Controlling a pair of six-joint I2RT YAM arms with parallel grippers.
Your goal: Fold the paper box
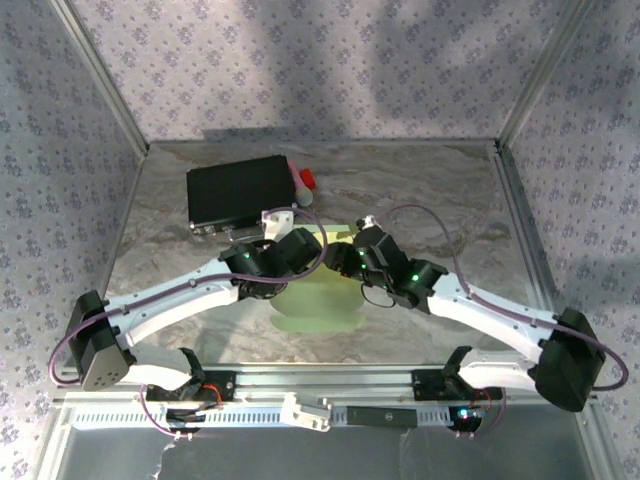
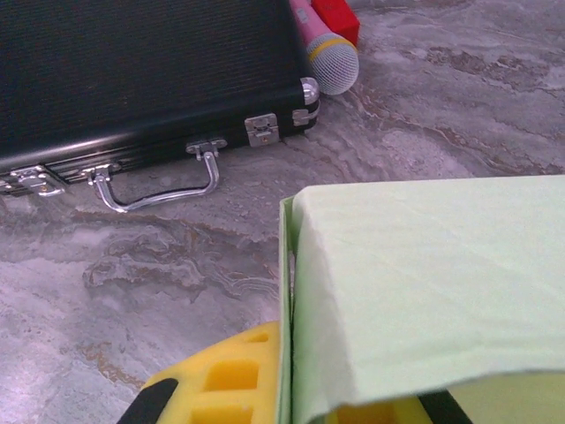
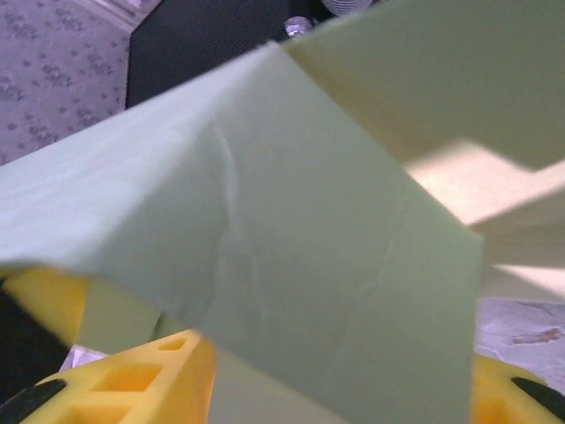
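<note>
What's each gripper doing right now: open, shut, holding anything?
Left gripper: shut on the edge of the paper box.
Right gripper: open, jaws apart with a flap of the box between them.

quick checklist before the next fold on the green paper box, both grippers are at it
1. Left gripper pinching the paper box: ok, shut on a raised card wall.
2. Right gripper grip: cannot tell; its fingers stand apart with card draped across them.
3. Box fully folded: not ok, part of the sheet is still unfolded.
4. Black case apart from the card: ok.
5. Microphone apart from the card: ok, it lies by the case's corner.
</note>
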